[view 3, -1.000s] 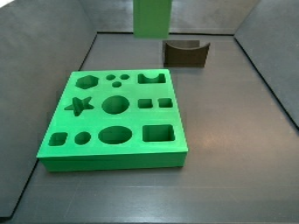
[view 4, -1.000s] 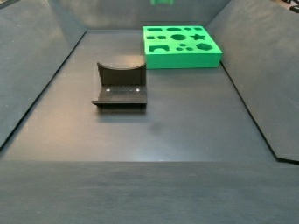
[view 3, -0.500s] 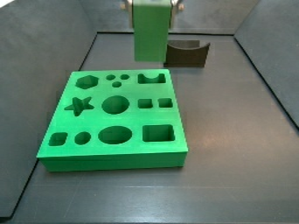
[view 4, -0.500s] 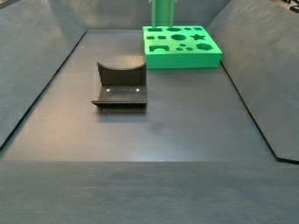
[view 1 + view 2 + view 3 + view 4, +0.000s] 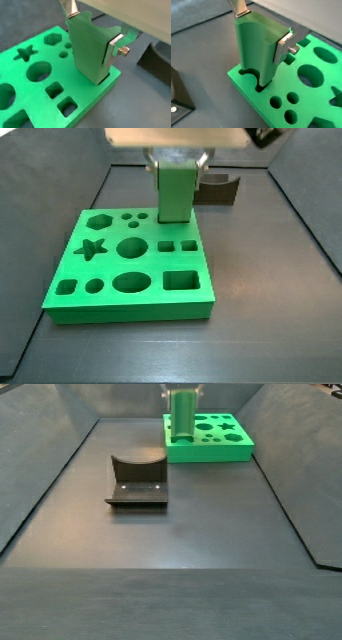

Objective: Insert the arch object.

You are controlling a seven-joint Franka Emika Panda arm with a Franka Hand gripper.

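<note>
My gripper (image 5: 92,30) is clenched on the arch object (image 5: 254,50), upright over the green board (image 5: 134,310) on the desk. Its lower end is just above the arch hole (image 5: 246,74); I judge pressing down and letting go remain.

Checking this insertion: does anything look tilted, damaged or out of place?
Nothing stands out. The gripper holds the arch object upright, its lower end at the green board's arch-shaped hole; the board lies flat, and the fixture stands apart.
</note>
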